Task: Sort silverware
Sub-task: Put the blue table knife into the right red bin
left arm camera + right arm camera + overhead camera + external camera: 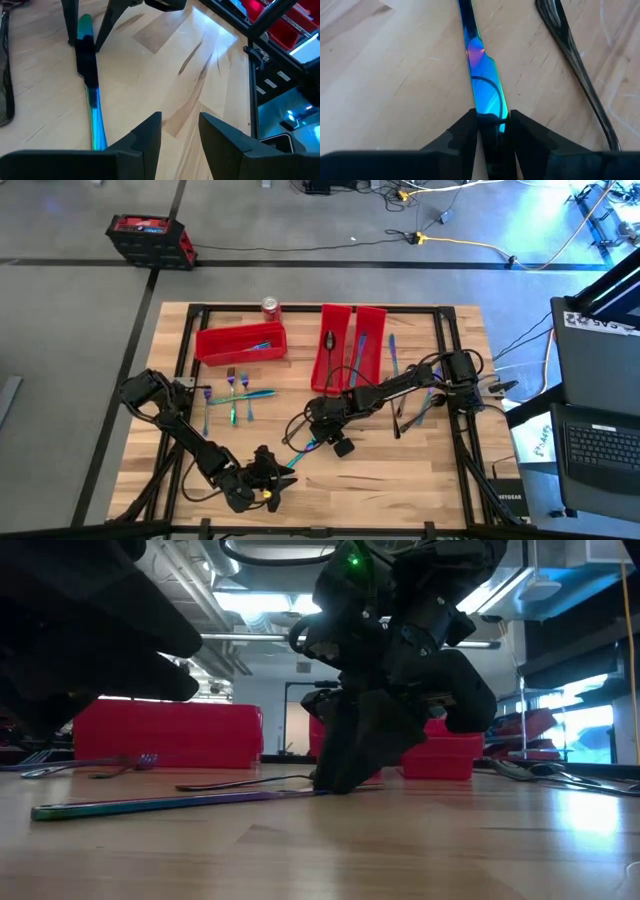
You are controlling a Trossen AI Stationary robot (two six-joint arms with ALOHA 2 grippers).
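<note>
Near the middle of the pale wooden counter [400,470], we have our right gripper [492,125] down on an iridescent blue-teal metal knife [482,85]. The knife lies flat, its long axis running straight ahead between the two dark fingers, so the jaws straddle its width and are clenched on the blade. A dark slender metal spoon [575,55] lies just beside it, untouched. We judge the release comes next, with the knife left where it lies. Our left gripper [180,137] waits at the near edge with jaws parted and holding nothing, the knife's other end close ahead of it.
</note>
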